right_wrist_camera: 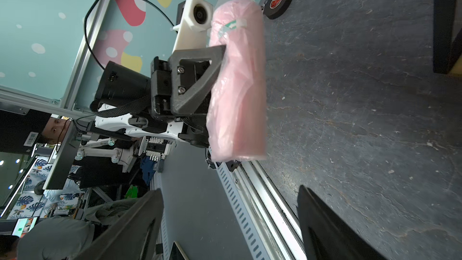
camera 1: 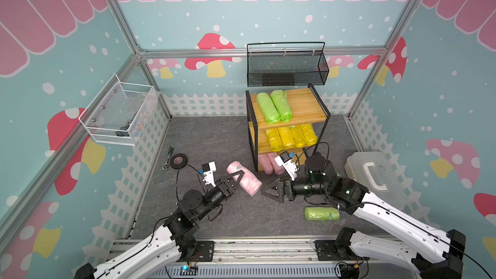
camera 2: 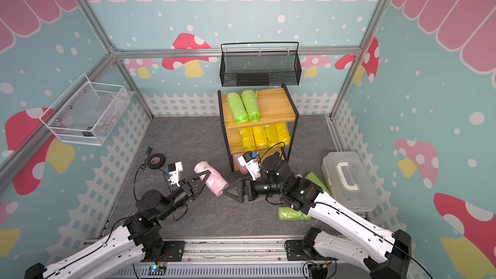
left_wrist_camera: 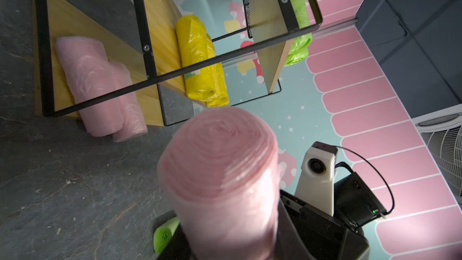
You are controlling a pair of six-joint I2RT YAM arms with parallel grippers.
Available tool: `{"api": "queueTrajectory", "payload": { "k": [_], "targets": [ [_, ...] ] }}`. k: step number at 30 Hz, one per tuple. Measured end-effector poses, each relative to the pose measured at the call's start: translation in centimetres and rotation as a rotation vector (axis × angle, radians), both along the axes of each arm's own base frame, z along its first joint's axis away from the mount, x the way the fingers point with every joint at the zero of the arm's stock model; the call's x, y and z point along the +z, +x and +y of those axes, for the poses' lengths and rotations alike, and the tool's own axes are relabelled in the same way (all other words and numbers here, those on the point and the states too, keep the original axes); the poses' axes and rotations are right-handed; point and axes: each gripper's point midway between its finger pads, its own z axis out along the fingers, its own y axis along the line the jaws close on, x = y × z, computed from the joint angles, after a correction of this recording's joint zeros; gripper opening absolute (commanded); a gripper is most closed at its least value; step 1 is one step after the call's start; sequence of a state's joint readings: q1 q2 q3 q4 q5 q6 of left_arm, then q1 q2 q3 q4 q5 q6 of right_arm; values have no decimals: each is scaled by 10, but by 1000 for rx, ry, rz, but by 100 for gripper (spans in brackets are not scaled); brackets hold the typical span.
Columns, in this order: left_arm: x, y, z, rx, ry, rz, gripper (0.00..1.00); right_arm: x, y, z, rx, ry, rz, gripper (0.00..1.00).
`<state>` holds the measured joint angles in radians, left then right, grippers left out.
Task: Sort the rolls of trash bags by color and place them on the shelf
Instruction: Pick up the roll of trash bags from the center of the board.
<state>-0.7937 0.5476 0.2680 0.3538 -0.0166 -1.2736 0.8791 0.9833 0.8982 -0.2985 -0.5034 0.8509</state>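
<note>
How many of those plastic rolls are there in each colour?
Green rolls: 4, two on the shelf, two on the floor.
Yellow rolls: 4.
Pink rolls: 3, one in the left gripper.
Total: 11 in view.

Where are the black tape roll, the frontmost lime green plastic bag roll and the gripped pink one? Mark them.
black tape roll [camera 1: 179,161]: top view, labelled core.
frontmost lime green plastic bag roll [camera 1: 322,213]: top view, middle.
gripped pink plastic bag roll [camera 1: 249,182]: top view, middle.

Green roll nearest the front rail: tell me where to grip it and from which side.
Best bet: grip the green roll at mid-length, coming from above with jaws across its width. It lies on its side on the floor, soft ends pointing sideways.
</note>
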Motion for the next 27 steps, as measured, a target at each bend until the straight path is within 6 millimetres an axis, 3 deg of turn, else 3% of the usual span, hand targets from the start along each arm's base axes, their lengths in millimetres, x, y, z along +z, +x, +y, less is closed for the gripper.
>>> {"api": "queueTrajectory", "payload": {
  "k": [7,16,23,27],
  "targets": [
    [3,3,13,61,-64,26,0,-21,11,13,-51,-8,71,88],
    [-6,6,13,73,-60,63,0,-15,10,37,-25,49,70,91],
    [-9,7,12,73,-53,74,0,-12,14,45,-42,75,61,92],
    [-12,8,11,73,-46,80,0,-18,21,51,-63,72,72,86]
  ]
}}
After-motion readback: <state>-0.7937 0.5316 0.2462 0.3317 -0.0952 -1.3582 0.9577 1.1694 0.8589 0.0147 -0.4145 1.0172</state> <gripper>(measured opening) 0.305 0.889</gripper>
